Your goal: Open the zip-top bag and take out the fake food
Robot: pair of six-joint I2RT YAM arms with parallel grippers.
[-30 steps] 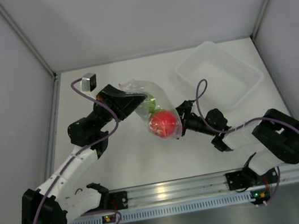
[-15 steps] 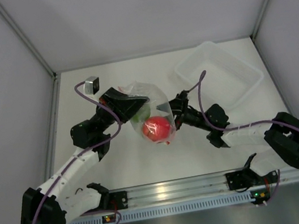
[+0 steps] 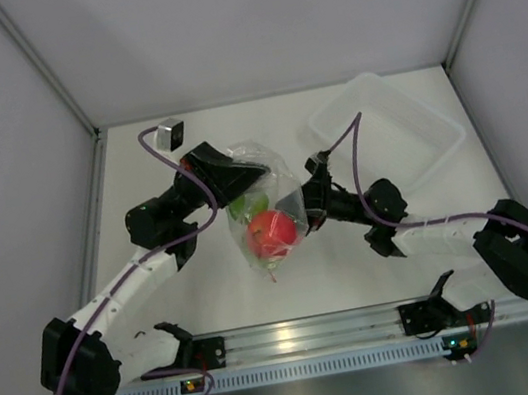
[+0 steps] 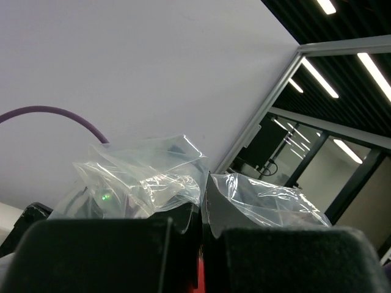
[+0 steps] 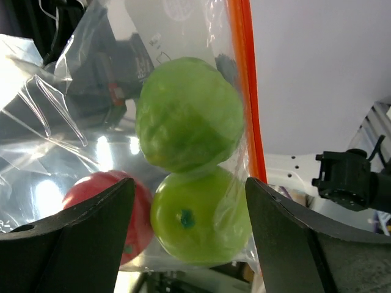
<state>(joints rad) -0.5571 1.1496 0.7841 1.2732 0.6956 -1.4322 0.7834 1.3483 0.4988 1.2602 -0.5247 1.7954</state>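
The left gripper [image 4: 200, 232] had its jaws squeezed together on the top of the zip-top bag [image 3: 274, 167], which hung down from it. The right gripper [image 5: 189, 183] had its jaws wide apart, with the bag between them. Inside sat two green balls [image 5: 186, 113] and a red ball [image 3: 270, 232]

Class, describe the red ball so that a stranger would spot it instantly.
Near the middle of the white table is a clear zip-top bag with an orange strip. Three round balls lie inside; pick the red ball, since the other two balls are lime green.
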